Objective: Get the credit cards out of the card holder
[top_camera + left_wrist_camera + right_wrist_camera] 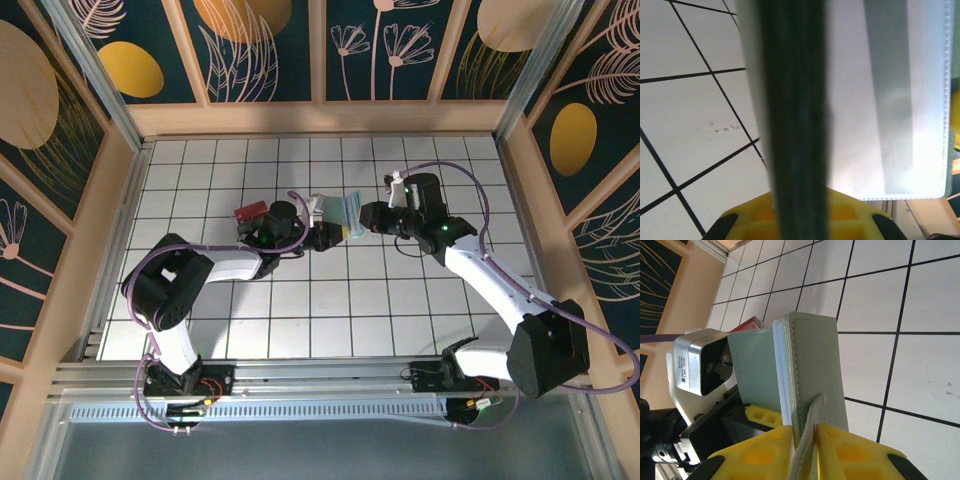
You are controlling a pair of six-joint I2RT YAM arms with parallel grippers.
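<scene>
The pale grey-green card holder [340, 212] hangs between both grippers above the middle of the table. My right gripper [358, 222] is part open around a stitched flap of the holder [815, 365], its yellow fingers [855, 450] on either side. My left gripper [325, 237] is shut on another panel, which runs edge-on as a dark blurred band [797, 110] between its yellow fingers [850, 210]. A pale stitched panel [910, 100] spreads to the right. A thin white layer [780, 385] sits between the panels; I cannot tell whether it is one of the credit cards.
A clear box with red contents [250, 212] lies on the white tiled table [330, 310] just left of the left gripper. Wooden walls [320, 118] enclose the table. The left arm's wrist camera [700, 365] sits close beside the holder.
</scene>
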